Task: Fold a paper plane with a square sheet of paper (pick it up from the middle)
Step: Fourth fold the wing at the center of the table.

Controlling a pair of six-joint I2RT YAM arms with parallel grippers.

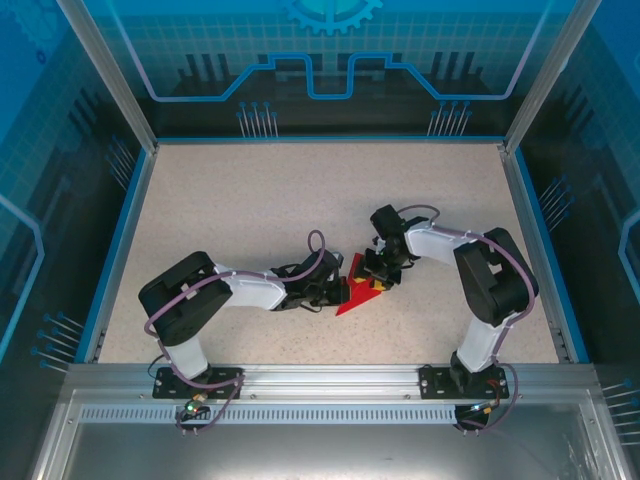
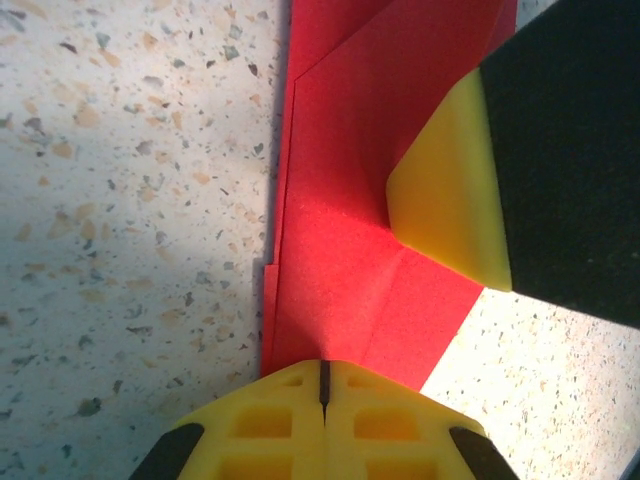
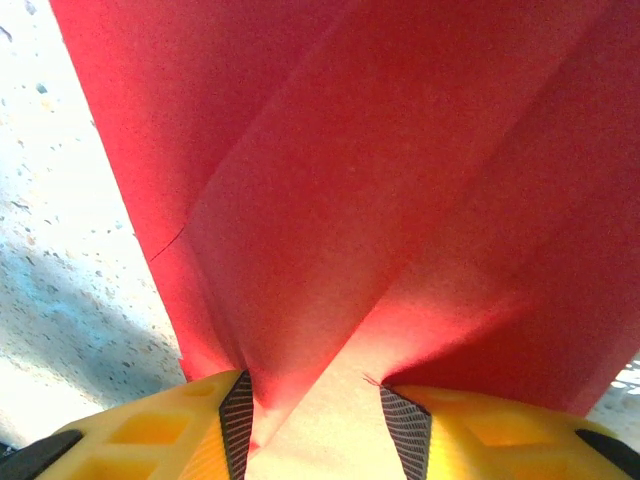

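Paper (image 2: 340, 250), red, partly folded, on tabletop (image 2: 120, 200). Left end effector (image 2: 323, 372) clenched on its edge; right end effector (image 3: 315, 405) released, jaws astride a raised fold.

The top camera looked down from above and behind the arm bases (image 1: 197, 378) onto the whole table (image 1: 300, 200). Each wrist camera sat behind its claw, left gripper (image 2: 323, 372) and right gripper (image 3: 312, 400), facing forward past the tips. The red paper (image 2: 340, 250) lay very close ahead, shared by all three views.
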